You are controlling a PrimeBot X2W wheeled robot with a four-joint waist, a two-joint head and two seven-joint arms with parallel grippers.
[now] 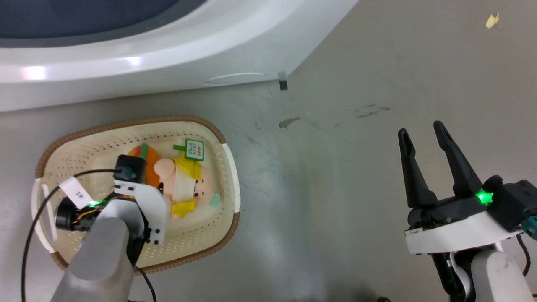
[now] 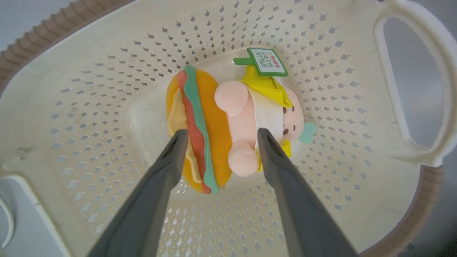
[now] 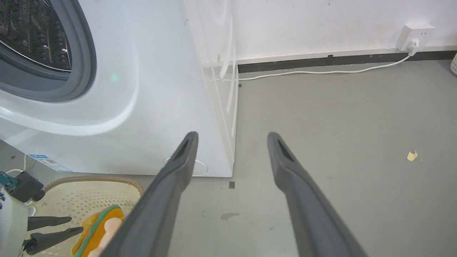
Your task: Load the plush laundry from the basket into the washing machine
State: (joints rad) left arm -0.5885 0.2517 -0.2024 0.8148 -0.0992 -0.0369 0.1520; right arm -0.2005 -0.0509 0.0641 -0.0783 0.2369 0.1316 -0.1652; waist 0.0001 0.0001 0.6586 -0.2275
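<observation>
Grey floor (image 1: 335,188) lies under everything, scuffed and stained. The plush toy (image 2: 228,128) lies on its side on the bottom of a cream perforated basket (image 1: 197,235) with a brown rim. It is a pink-beige animal body in yellow clothing, joined to an orange burger (image 2: 207,121) with green and red stripes. A green-and-white tag (image 2: 267,61) sticks out at the end farthest from the fingertips.

The left gripper (image 2: 221,132) hangs over the toy inside the basket, its fingers (image 2: 167,167) spread apart and holding nothing. In the left wrist view one tip lies over the burger's edge and the other over the body beside the yellow clothing, so the toy's middle sits between them. Whether the tips touch the plush cannot be told. To the right of that gripper's fingers, the basket's wall opens into a loop handle (image 2: 442,89).

Beyond the basket's far rim stands the white washing machine (image 1: 168,54); the right wrist view shows its round opening with a grey rubber ring (image 3: 85,53) and steel drum (image 3: 35,35).

The right gripper (image 1: 420,128) is well apart from the basket over bare floor, fingers parted and empty. Past its fingertips are the washing machine's corner, a white wall (image 3: 303,25) with a socket (image 3: 416,34), and a white cable (image 3: 321,72) at the wall's foot. A yellow scrap (image 3: 411,155) lies on the floor to the right of them.
</observation>
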